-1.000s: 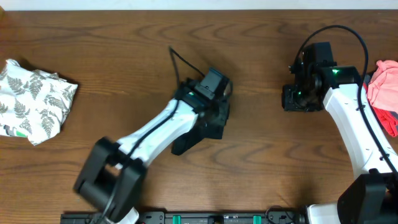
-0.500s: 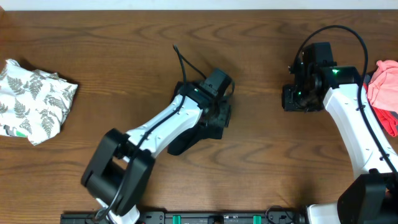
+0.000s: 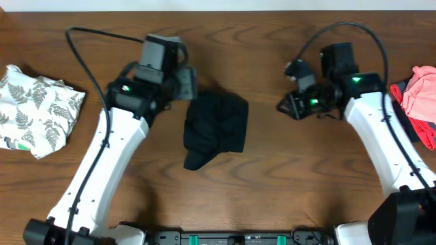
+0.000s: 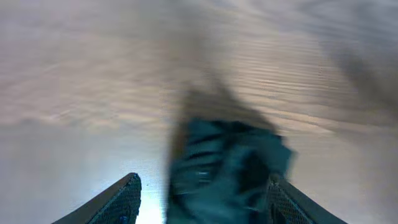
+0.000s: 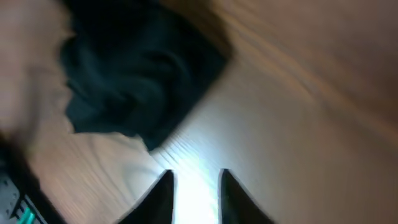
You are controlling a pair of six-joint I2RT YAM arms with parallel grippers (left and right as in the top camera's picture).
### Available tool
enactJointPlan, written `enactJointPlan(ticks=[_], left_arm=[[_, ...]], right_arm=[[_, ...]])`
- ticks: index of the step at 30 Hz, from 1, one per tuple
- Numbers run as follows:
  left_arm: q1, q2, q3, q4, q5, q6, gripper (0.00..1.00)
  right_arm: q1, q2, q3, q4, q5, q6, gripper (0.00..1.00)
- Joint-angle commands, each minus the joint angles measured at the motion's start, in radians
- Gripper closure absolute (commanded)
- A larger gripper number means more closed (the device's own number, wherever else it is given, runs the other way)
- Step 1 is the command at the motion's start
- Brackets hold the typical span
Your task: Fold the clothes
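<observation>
The black garment (image 3: 216, 129) lies in a folded bundle at the middle of the table. My left gripper (image 3: 189, 87) hovers just off its upper-left edge, open and holding nothing. In the blurred left wrist view the black garment (image 4: 224, 168) shows below and between the spread fingers (image 4: 121, 199) of that gripper (image 4: 204, 179). My right gripper (image 3: 283, 107) hangs to the bundle's right, pointing at it. Its jaws (image 5: 195, 172) stand a little apart with only bare table between them, and the black garment (image 5: 137, 81) lies ahead of them.
A white fern-print garment (image 3: 37, 109) is crumpled at the left edge. A pink garment (image 3: 422, 88) lies at the right edge on a dark piece with red trim (image 3: 426, 133). The wooden table (image 3: 272, 177) runs between them.
My left gripper has opened, let go of the black garment and swung up and left off it. My right gripper has turned left toward the bundle and its jaws have narrowed slightly.
</observation>
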Motion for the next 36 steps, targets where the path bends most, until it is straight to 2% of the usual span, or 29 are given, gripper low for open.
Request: enactJointPlan(ticks=[1,3,5,11,19,25,29,32,34,36], left_arm=[[0.064,0.039,-0.014,-0.03,-0.003,0.011,0.35],[0.092,0.051,-0.015,-0.046,0.024,0.011,0.34],[0.108,0.06,-0.015,-0.06,0.035,0.011,0.34],[0.121,0.075,-0.019,-0.077,0.035,0.012,0.34],[0.121,0.076,-0.022,-0.077,0.035,0.012,0.34],[0.121,0.076,-0.022,-0.077,0.035,0.012,0.34],[0.121,0.076,-0.022,-0.078,0.035,0.012,0.34],[0.121,0.076,-0.022,-0.078,0.035,0.012,0.34],[0.121,0.076,-0.022,-0.08,0.035,0.012,0.34],[0.121,0.076,-0.022,-0.084,0.035,0.012,0.34]], right_arm=[[0.097,0.028,0.007,0.041,-0.106,-0.063,0.61],[0.157,0.059,0.007,0.069,-0.078,-0.045,0.53],[0.21,0.099,0.007,0.095,-0.024,-0.01,0.51],[0.333,0.23,0.007,0.19,0.229,0.165,0.48],[0.433,0.253,0.007,0.292,0.387,0.212,0.44],[0.507,0.265,0.005,0.302,0.504,0.214,0.42],[0.534,0.284,0.005,0.305,0.586,0.277,0.42],[0.536,0.302,0.005,0.301,0.616,0.325,0.46],[0.535,0.311,0.004,0.294,0.666,0.372,0.54],[0.53,0.311,0.004,0.279,0.734,0.426,0.71]])
